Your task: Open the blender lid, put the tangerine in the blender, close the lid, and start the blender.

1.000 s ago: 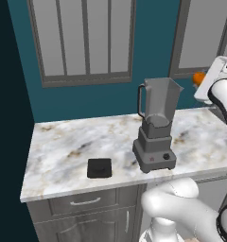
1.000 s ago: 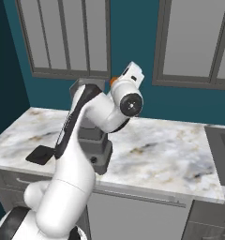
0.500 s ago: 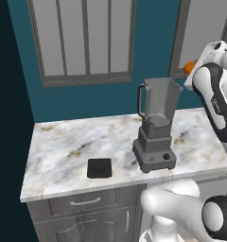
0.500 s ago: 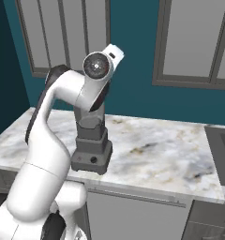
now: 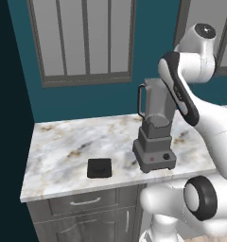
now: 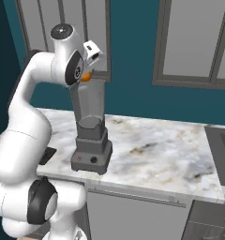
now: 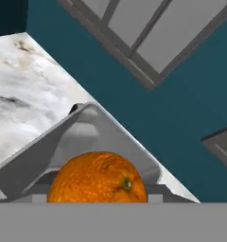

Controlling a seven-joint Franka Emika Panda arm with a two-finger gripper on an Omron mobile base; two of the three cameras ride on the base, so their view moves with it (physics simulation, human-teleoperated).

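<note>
Arm arched high over the counter (image 5: 63,151), gripper (image 6: 87,75) pinching the tangerine (image 7: 97,178) just above the open blender (image 6: 90,136) pitcher

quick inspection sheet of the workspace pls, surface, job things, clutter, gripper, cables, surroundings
surface: marble counter over grey cabinet drawers.
blender: blender stands upright on the counter, pitcher top open, front knob facing the robot.
blender lid: blender lid is off, lying flat on the counter beside the base, not touching it.
tangerine: tangerine is held above the open pitcher mouth.
clutter: nothing seen.
gripper: gripper is closed on the tangerine, up at the pitcher's top.
cables: nothing seen.
surroundings: teal wall with grey-framed windows; a dark sink edge at the counter's far side in the right base view.
</note>
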